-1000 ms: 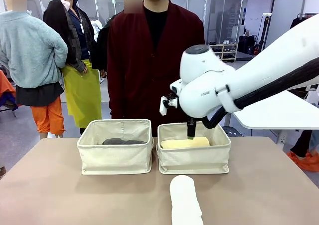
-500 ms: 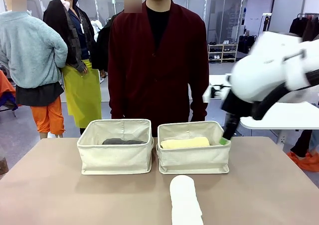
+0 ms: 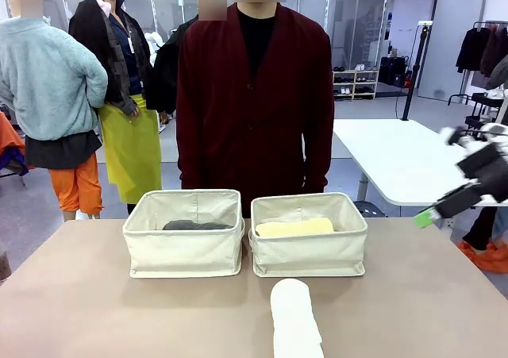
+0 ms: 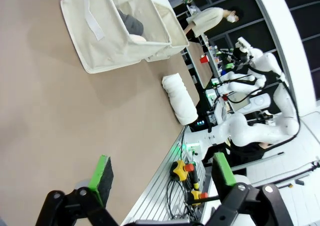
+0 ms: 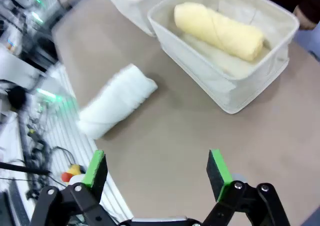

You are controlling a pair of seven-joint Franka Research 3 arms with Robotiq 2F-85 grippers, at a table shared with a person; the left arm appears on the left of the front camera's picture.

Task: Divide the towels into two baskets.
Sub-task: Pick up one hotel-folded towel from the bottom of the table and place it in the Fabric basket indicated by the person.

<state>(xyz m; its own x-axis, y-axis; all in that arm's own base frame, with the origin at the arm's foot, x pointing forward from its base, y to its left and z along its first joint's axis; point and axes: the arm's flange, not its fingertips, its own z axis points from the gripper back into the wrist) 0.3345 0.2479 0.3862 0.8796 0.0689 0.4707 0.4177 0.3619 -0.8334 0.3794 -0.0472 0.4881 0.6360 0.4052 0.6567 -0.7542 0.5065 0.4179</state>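
Standing side by side at the far middle of the table [image 3: 79, 294], two cream canvas baskets each hold rolled towels. The left basket [image 3: 184, 231] contains the dark grey towel [image 3: 197, 225], and the left wrist view shows the rounded end of a cream towel [image 4: 137, 37] lying against it in the same bin. The right basket [image 3: 309, 235] holds the pale yellow towel [image 3: 294, 228], which lies lengthwise across it clear of the near wall. The white towel [image 3: 294, 322] lies on the bare tabletop near the front edge, in front of the right basket and apart from it, its length running from near to far.

The right gripper [image 3: 429, 217] hangs off the table's right side, blurred, well away from both baskets. Its own camera shows the green pads spread wide with nothing between them, above open tabletop to the near right of the right basket. The left gripper [image 4: 162, 173] is likewise spread and empty, poised over the table's near left edge.

A person in a dark red cardigan [image 3: 254, 104] stands at the far side, directly behind the baskets.
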